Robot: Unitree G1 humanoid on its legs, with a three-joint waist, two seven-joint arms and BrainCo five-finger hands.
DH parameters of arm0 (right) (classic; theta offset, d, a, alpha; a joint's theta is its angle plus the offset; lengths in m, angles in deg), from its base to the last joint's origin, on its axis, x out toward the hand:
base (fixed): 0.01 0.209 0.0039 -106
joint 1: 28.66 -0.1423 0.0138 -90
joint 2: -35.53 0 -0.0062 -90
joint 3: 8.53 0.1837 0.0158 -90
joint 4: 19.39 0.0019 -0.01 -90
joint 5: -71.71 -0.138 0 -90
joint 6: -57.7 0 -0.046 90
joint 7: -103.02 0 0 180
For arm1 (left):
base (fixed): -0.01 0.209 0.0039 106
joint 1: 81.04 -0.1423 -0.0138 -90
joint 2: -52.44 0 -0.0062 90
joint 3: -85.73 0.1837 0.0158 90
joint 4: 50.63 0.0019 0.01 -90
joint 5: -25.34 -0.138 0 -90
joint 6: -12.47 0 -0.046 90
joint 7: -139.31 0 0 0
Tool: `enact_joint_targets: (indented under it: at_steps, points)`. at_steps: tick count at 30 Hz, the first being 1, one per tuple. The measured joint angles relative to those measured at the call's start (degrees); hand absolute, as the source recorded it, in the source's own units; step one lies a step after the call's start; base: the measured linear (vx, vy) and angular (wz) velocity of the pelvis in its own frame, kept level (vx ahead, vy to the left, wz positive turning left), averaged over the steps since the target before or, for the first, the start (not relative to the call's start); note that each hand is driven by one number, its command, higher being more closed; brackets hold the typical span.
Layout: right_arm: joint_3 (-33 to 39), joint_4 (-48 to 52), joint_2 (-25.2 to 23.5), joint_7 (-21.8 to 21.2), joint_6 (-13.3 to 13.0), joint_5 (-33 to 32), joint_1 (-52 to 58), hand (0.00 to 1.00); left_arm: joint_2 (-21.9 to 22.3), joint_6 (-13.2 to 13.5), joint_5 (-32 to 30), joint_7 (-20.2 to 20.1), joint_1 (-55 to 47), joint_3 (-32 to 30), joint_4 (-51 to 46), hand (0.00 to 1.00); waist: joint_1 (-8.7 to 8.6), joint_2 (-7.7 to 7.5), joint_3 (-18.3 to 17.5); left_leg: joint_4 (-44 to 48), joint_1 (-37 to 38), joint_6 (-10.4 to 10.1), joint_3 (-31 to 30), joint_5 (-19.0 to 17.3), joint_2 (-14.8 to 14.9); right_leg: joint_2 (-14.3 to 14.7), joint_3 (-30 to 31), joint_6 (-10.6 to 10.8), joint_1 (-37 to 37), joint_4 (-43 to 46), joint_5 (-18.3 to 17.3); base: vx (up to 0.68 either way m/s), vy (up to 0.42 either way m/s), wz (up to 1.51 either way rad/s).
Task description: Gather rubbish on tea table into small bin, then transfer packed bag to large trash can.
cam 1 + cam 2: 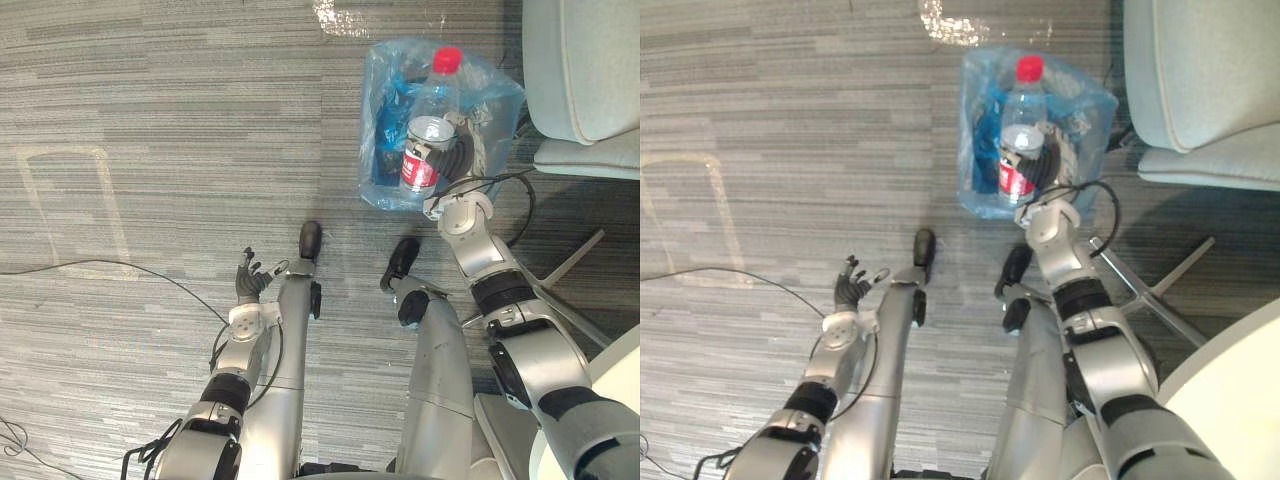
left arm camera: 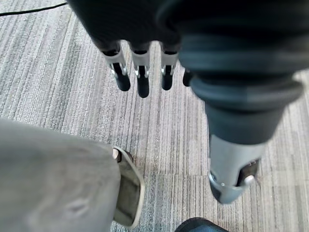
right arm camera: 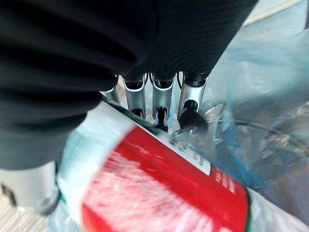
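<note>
Now the right hand, gripping the red-capped water bottle, should centre it over the blue-bagged bin at one o'clock; left hand idles open.

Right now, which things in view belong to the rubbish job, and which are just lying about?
Part of the job:
- water bottle with a red cap, gripped in the right hand
- small bin, lined with blue plastic, under the bottle

Just lying about:
- pale chair beside the bin
- left hand, open and idle, holding nothing
</note>
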Motion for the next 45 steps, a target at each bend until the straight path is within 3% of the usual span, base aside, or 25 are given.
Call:
enact_joint_targets:
  at_steps: [12,24,33,40,41,45]
  points:
    - [-1.4,7.0,-0.5,1.0,-0.3,1.1,4.5,0.00,-0.7,-0.1,-0.1,0.0,0.0,0.0,0.1,0.00,-0.12,-0.14,-1.4,0.6,-1.4,-0.1,0.2,0.0,1.5,1.3,-0.1,-0.6,-1.3,-0.2,0.4,-0.03,0.013,-0.04]
    - [-6.3,12.6,-1.0,-0.5,-0.6,12.8,12.2,0.00,-2.3,-0.6,-0.2,0.1,-0.1,-0.1,1.3,0.00,-0.39,-0.79,-2.1,-0.2,-0.8,-0.5,1.1,0.5,3.7,3.3,-0.1,-1.2,-0.9,-2.6,1.7,-0.05,0.014,-0.09]
    - [-11.4,4.2,-1.1,-2.6,0.0,20.4,9.9,0.00,-2.4,0.2,1.1,0.1,-0.1,-0.6,2.1,0.00,-0.46,-0.80,-2.1,-2.1,-0.7,-0.9,1.0,1.2,4.3,3.9,-0.4,-1.8,-0.9,-4.1,2.6,-0.01,0.005,-0.02]
    - [-13.3,-4.6,-2.3,-4.1,0.7,20.8,7.1,0.00,-2.3,1.2,3.3,0.1,-0.1,-0.7,2.8,0.00,-0.43,-0.81,-2.1,-3.6,-0.7,-1.4,0.6,1.9,4.1,3.9,-1.0,-1.7,-1.0,-4.3,2.5,-0.01,0.006,0.05]
    - [-13.3,-5.6,-2.6,-4.3,1.0,20.8,6.3,1.00,-2.3,1.4,3.4,0.0,-0.1,-0.7,2.8,0.00,-0.44,-0.81,-2.1,-3.9,-0.7,-1.6,0.4,2.1,4.0,3.9,-1.2,-1.7,-1.0,-4.3,2.4,-0.01,-0.004,0.10]
    - [-13.5,-8.7,-3.3,-4.9,1.1,20.8,5.4,1.00,-2.1,1.6,3.9,0.0,-0.1,-0.7,2.8,0.00,-0.43,-0.81,-2.1,-4.6,-0.9,-1.9,-0.1,2.4,3.8,3.7,-1.5,-1.7,-1.4,-4.1,2.0,-0.01,-0.008,0.10]
